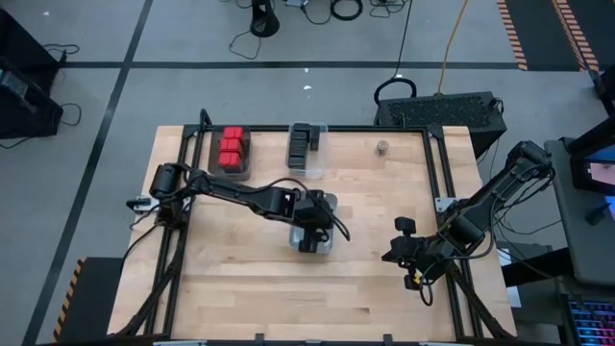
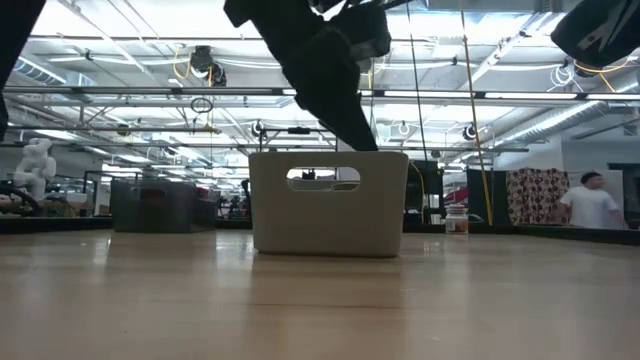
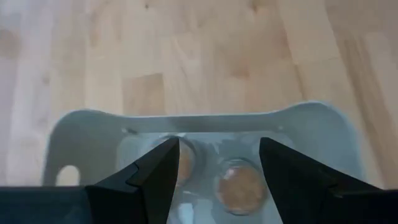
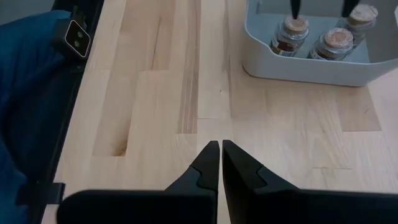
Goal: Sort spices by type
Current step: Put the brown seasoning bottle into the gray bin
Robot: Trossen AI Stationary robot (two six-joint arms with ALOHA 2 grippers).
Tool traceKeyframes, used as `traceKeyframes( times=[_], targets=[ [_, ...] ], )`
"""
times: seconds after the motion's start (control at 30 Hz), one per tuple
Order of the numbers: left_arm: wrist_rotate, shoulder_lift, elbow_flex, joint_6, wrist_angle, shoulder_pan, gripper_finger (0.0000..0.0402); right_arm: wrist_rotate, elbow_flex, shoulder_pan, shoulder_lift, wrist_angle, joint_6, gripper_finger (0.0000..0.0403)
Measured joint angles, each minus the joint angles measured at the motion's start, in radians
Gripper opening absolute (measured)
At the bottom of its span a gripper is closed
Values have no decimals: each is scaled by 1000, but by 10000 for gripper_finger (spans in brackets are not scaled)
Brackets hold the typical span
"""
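Spices are mostly sorted already — red boxes [image 1: 231,150] sit in one dark bin at the table's far side, black boxes [image 1: 302,144] in the bin beside it, and the jars [image 4: 334,41] go in the grey bin [image 1: 330,200] mid-table. Left gripper [image 1: 309,234] hangs over that grey bin with its fingers spread and nothing between them; the left wrist view looks straight down past them at two jar tops inside. Looks like the drop-off step for a jar, so the next move is probably lifting clear and heading for the one stray jar [image 1: 382,147] standing alone near the far right edge. Right gripper [image 1: 415,279] waits near the table's right front, fingers pinched together, empty. Hard to say how many jars are in the grey bin — the arm covers it from above, its wall hides them in the low view, and the right wrist view cuts off the far part.
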Motion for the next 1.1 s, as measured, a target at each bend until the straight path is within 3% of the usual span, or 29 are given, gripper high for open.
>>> traceKeyframes(
  times=[0.3,0.5,0.7,1.1],
  targets=[
    [5,0,2,-24,-15,-41,210,0,0,0,0,8,-17,0],
    [-57,22,2,-24,7,-62,113,7,0,0,0,9,-17,0],
    [-54,101,2,-16,32,-63,10,8,0,0,0,16,-17,0],
    [-84,100,1,2,-54,-61,5,8,1,0,0,11,-21,0]
  ],
)
